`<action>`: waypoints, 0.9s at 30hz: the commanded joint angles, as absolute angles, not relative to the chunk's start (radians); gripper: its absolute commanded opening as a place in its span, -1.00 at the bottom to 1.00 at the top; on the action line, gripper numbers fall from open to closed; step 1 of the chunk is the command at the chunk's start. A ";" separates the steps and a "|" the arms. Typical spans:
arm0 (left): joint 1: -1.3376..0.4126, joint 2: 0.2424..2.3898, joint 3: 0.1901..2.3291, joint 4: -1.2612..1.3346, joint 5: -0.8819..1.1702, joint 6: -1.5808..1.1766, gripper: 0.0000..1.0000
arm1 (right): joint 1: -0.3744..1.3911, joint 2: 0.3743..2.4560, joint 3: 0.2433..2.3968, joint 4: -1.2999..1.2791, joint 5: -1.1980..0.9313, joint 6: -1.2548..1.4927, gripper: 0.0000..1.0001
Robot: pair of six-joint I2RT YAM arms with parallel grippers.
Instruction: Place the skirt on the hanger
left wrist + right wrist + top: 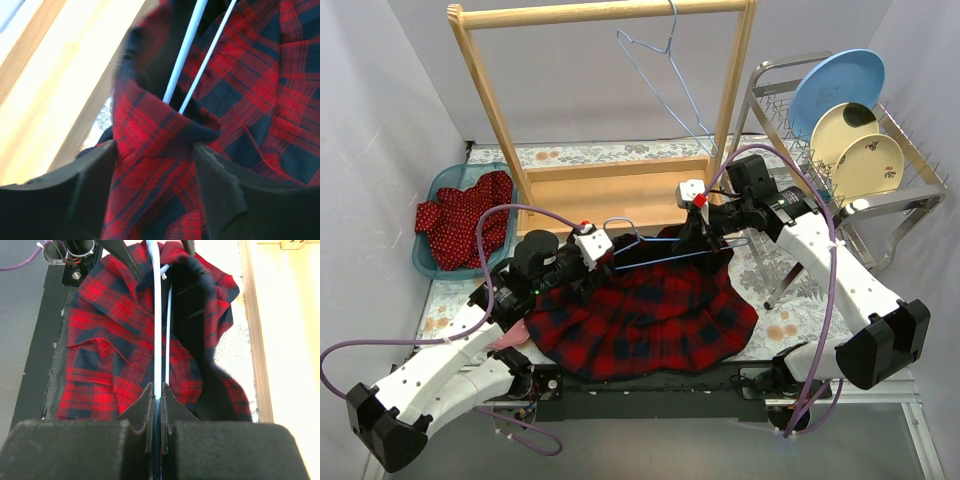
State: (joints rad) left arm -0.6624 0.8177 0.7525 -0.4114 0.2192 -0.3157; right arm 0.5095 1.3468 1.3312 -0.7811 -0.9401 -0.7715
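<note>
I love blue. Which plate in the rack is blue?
The rearmost plate; the middle plate and the front plate are cream.

White arms [440, 365], purple cables [833, 290], black pincers [154, 150]

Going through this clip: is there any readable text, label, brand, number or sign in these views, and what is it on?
No text can be read in any view.
Blue plate: a dark mark, too small to tell whether it is writing.
Skirt: no tag or label showing.
Hanger: bare wire, no marking.
</note>
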 commanded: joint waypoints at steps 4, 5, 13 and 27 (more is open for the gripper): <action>-0.657 0.814 0.713 -0.348 0.302 -0.302 0.09 | 0.497 1.333 1.322 -0.747 -1.057 -0.788 -0.97; -0.655 0.819 0.713 -0.347 0.310 -0.301 0.08 | 0.497 1.339 1.321 -0.749 -1.069 -0.788 -0.97; -0.657 0.845 0.713 -0.339 0.328 -0.302 -0.94 | 0.497 1.374 1.325 -0.752 -1.092 -0.793 -0.97; -0.655 0.716 0.719 -0.422 0.249 -0.334 -1.00 | 0.528 1.457 1.365 -0.729 -1.002 -0.746 -0.47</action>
State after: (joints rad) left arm -0.6567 0.7658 0.7124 -0.4301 0.2852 -0.3164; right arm 0.5030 1.4235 1.3247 -0.7631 -1.0294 -0.7738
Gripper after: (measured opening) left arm 0.098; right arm 0.141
